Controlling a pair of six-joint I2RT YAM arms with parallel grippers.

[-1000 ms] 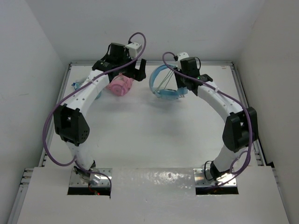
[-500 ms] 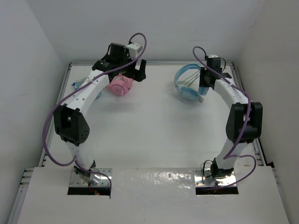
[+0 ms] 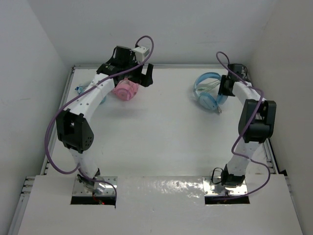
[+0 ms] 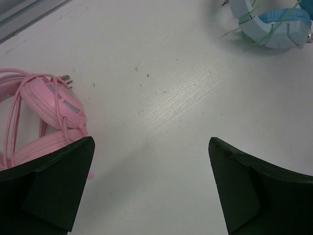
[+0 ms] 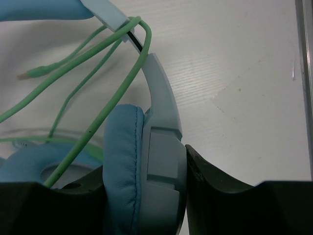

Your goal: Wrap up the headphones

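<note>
Far right corner of the white table point(image 3: 161, 137), metal edge rail point(image 5: 304, 58) close by, open room toward the middle. The light blue padded over-ear headphones point(image 3: 207, 94) with thin green cable point(image 5: 105, 73) are there, one earcup point(image 5: 122, 161) clamped between the right fingers point(image 5: 220, 205). Left fingers point(image 4: 49, 188) spread wide and empty, just beside the pink corded headphones point(image 4: 51, 100).

The light blue headphones point(image 3: 209, 93) lie at the far right side of the table point(image 3: 161, 127), with 2 padded oval earcups point(image 5: 122, 166), a blue headband point(image 3: 205, 77) arching toward the back, and a thin green cable point(image 5: 98, 58) crossing loosely between them in several strands.
</note>
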